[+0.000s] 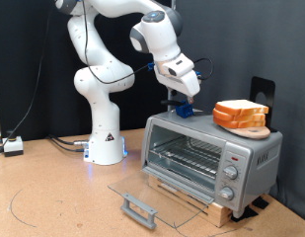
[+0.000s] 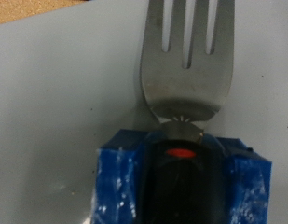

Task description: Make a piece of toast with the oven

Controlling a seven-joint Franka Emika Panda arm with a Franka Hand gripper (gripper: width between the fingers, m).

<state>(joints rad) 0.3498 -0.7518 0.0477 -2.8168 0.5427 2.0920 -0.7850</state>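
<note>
You see one gripper (image 1: 182, 104) open over one black-handled fork (image 2: 186, 56) above one oven (image 1: 211, 158), door (image 1: 152, 190) down, one bread stack (image 1: 241, 115) on top.

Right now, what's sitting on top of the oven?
On the oven sit stacked bread slices and a fork in a blue holder. The gripper hides the holder's top.

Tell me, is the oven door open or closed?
Open. The toaster oven has its glass door folded down flat in front, handle outermost, and the wire rack inside is uncovered.
</note>
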